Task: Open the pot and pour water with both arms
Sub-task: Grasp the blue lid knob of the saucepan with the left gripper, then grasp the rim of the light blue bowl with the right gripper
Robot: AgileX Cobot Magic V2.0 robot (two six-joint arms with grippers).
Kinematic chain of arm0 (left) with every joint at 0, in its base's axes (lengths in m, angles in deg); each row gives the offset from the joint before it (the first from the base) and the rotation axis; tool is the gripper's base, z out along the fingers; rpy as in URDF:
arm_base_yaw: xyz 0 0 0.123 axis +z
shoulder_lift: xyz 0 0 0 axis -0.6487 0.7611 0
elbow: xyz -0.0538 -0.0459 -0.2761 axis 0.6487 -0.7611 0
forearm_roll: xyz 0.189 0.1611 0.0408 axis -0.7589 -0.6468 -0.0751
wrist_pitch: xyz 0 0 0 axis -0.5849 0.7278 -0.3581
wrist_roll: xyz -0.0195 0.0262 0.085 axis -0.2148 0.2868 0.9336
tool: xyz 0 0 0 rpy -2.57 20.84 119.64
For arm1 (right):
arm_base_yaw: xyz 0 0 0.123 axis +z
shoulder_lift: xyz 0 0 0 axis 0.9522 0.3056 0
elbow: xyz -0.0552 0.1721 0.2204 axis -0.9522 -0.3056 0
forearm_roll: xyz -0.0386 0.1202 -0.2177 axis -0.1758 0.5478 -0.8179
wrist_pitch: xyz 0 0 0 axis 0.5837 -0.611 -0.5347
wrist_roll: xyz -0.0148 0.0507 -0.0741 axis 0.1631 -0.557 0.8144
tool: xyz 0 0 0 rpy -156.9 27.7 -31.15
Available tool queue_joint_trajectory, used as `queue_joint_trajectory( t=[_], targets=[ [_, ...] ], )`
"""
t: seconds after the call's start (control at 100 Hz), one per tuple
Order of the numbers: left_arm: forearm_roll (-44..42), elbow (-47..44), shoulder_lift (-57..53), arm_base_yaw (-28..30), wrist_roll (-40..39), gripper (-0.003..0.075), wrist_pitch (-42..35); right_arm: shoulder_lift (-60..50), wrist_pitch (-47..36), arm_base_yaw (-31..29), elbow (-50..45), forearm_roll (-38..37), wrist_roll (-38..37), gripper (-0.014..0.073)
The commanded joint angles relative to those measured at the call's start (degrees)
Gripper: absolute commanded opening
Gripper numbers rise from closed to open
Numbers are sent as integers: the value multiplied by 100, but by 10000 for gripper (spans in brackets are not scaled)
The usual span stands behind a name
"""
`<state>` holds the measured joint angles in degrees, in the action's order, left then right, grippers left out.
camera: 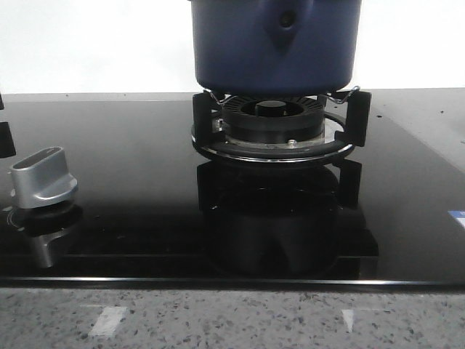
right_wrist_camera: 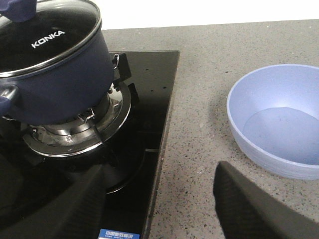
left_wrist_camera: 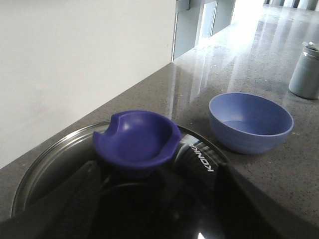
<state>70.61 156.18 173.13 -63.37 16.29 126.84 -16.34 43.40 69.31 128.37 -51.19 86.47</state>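
The dark navy pot (camera: 275, 43) stands on the gas burner (camera: 272, 129); its top is cut off in the front view. In the right wrist view the pot (right_wrist_camera: 55, 89) carries a glass lid (right_wrist_camera: 47, 37) marked KONKA. In the left wrist view my left gripper (left_wrist_camera: 155, 167) is open just above the lid (left_wrist_camera: 55, 159), its fingers (left_wrist_camera: 79, 199) on either side of the blue cupped lid knob (left_wrist_camera: 137, 142), not clearly touching it. My right gripper (right_wrist_camera: 159, 174) is open and empty over the hob's right edge, between pot and bowl. Neither gripper shows in the front view.
A light-blue bowl (right_wrist_camera: 281, 119) stands on the speckled counter right of the hob (right_wrist_camera: 149, 114); it also shows in the left wrist view (left_wrist_camera: 250, 121). A silver control knob (camera: 43, 178) sits on the hob's left. A grey container (left_wrist_camera: 305, 72) stands farther back on the counter.
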Motion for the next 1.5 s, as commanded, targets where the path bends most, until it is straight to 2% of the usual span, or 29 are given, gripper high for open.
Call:
queue_joint_trajectory(
  t=[0.0, 0.19, 0.68, 0.81, 1.12, 1.49],
  targets=[
    [352, 535, 110, -132, 94, 442, 101, 88, -347, 10, 200, 4, 57, 425],
    [352, 981, 568, -247, 94, 526, 90, 88, -295, 10, 200, -21, 57, 425],
    [414, 1079, 873, -247, 116, 522, 30, 88, -259, 10, 200, -62, 57, 425],
    [414, 1079, 873, -247, 232, 484, 30, 88, -259, 10, 200, -62, 57, 425],
    [441, 1079, 873, -257, 273, 314, 30, 88, -259, 10, 200, -62, 57, 425],
    [700, 1094, 847, -279, 273, 293, 54, 88, -223, 10, 200, -108, 57, 425]
  ],
)
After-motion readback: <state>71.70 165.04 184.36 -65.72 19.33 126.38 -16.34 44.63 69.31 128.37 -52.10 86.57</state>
